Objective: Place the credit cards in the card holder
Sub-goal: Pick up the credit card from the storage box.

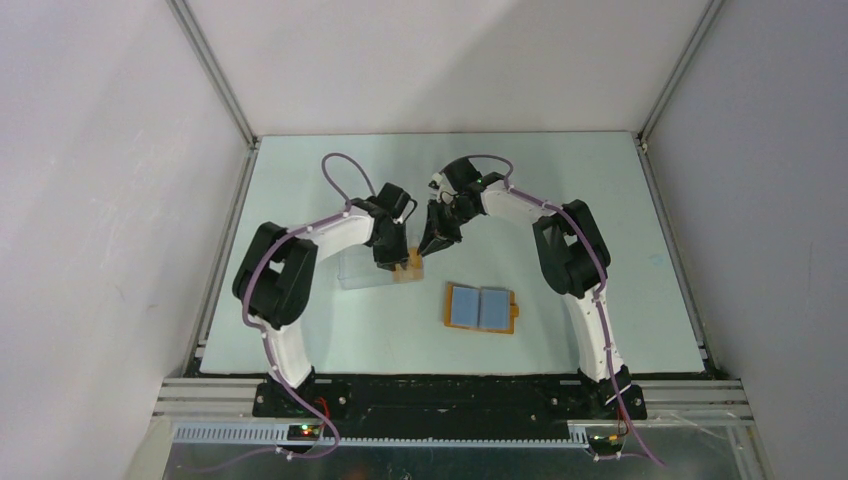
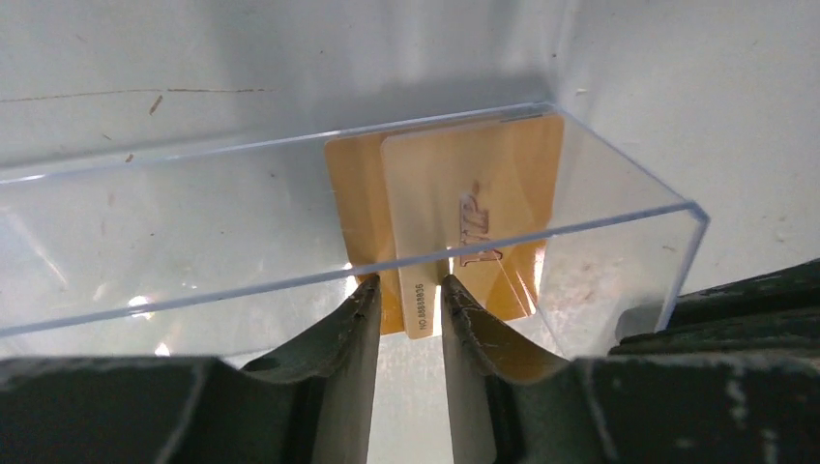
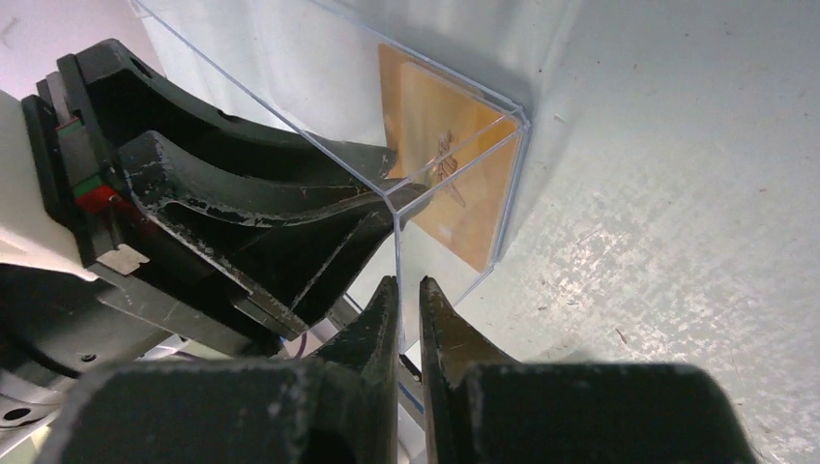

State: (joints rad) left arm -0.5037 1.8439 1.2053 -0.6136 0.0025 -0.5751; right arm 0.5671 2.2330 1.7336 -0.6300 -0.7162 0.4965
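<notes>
Several tan-orange credit cards (image 2: 464, 208) lie flat inside a clear plastic case (image 2: 193, 232), at its right end. My left gripper (image 2: 410, 290) is closing on the near end of one pale card (image 2: 422, 307), which is still inside the case. My right gripper (image 3: 407, 290) is shut on the case's thin end wall (image 3: 398, 246), right beside the left fingers (image 3: 290, 203). From above, both grippers (image 1: 395, 258) (image 1: 436, 240) meet at the case (image 1: 358, 270) and the cards (image 1: 409, 268). The card holder (image 1: 480, 308) lies open with its blue panels up, in front of them and to the right.
The pale green table (image 1: 600, 200) has grey walls on three sides. The black base rail (image 1: 450, 395) runs along the near edge. The two arms arch inward over the middle of the table.
</notes>
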